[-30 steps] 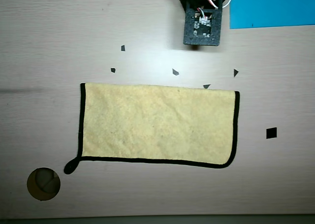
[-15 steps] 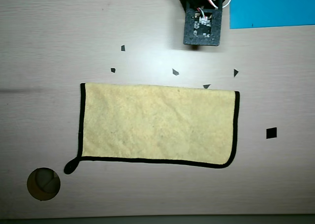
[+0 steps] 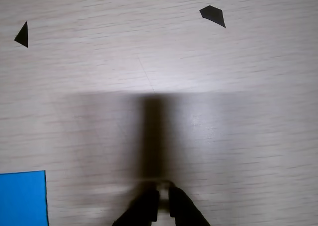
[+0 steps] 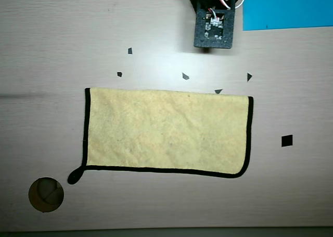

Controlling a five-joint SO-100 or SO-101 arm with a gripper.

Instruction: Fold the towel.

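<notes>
Wrist view: gripper (image 3: 160, 198) at bottom edge, black fingertips nearly together, a thin gap between them, nothing held, hovering over bare wood-grain table (image 3: 238, 136) with its shadow ahead. Blue sheet (image 3: 22, 198) corner at bottom left. Small black tape marks (image 3: 212, 15) further up.

Overhead view: arm (image 4: 214, 23) at top edge, blue sheet (image 4: 287, 8) just right of it. Towel (image 4: 166, 133) lies flat at table centre, well apart from arm, black loop (image 4: 75, 176) at lower-left corner. Round hole (image 4: 46, 194) bottom left. No readable writing anywhere.
</notes>
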